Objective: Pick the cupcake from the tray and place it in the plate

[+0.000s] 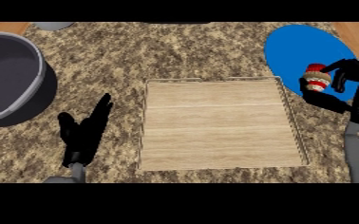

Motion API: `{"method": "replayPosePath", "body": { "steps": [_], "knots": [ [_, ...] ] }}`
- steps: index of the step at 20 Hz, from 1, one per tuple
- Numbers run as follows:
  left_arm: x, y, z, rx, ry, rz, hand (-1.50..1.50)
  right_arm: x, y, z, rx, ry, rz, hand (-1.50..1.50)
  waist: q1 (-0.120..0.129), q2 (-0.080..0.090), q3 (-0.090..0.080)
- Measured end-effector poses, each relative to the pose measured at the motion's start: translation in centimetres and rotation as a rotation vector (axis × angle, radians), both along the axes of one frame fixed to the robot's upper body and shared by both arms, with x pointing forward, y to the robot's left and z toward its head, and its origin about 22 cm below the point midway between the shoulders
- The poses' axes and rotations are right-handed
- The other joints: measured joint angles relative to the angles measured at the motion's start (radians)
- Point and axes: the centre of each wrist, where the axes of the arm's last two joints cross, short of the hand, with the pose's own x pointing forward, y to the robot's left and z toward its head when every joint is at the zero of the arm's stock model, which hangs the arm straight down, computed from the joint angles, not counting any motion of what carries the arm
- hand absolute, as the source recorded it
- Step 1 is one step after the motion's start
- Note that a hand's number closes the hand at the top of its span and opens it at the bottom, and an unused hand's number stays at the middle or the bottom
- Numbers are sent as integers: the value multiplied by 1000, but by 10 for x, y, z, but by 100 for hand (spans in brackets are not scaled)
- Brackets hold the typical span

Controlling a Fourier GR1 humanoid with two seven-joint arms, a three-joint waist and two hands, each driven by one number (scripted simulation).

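Note:
The cupcake [317, 78], red-topped with a tan and white wrapper, is held by my right hand [338, 86] at the right edge of the view. The hand's fingers and thumb curl round it. It hangs over the lower part of the blue plate [294, 47], which lies at the upper right of the counter. The wooden tray [217, 123] sits in the middle with nothing on it. At the lower left my left hand [85, 132] rests open on the counter, fingers straight and pointing up.
A large grey pot [17, 76] stands at the left edge, partly cut off. A grey round object [52, 25] shows at the top left. Speckled granite counter [175, 52] surrounds the tray.

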Motion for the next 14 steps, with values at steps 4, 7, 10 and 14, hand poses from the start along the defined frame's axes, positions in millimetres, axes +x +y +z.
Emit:
{"method": "replayPosePath", "body": {
  "steps": [4,7,10,14],
  "knots": [
    [0,-2,0,0,-9,-11,0,34,-30,-1,0,-21,-37,150,11,2,1],
    [3,-5,2,-3,-1,-21,0,56,-44,-3,0,-24,-52,150,18,6,1],
    [5,-4,0,-6,-8,-33,0,70,-61,0,4,-33,-62,150,25,8,3],
    [6,-5,2,-1,-16,-40,0,77,-81,2,-2,8,-89,150,39,14,3]
  ]
}}
